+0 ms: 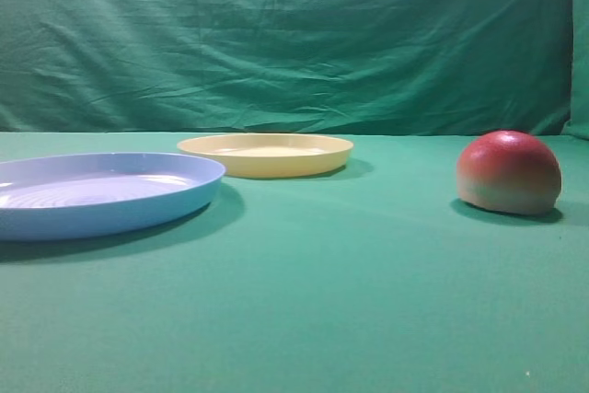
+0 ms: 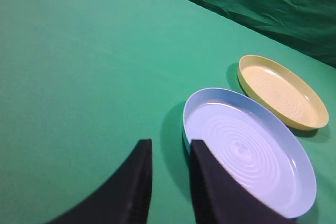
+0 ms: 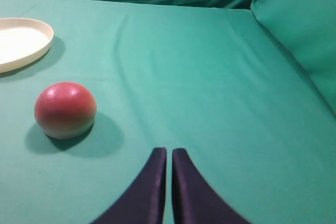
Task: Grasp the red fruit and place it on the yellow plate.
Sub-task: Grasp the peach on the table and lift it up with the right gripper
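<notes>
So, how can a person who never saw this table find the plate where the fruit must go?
On the green table lie two round plates. The yellow plate is the farther one, behind the lavender-blue plate. It is pale yellow, while its neighbour is bluish.

Lavender-blue ridged plate (image 1: 101, 192), green tablecloth (image 1: 350, 301), draped green backdrop (image 1: 276, 34)

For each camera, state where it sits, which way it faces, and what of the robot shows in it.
Exterior high: low at the table's front, facing the green backdrop; shows the blue plate, yellow plate and red fruit; no robot parts.
Left wrist: on the left arm, looking down over both plates; left pincer fingers slightly apart.
Right wrist: on the right arm, looking forward over the cloth at the fruit and the yellow plate's edge; right pincer shut, empty.
Shared: all three views show the yellow plate.
</notes>
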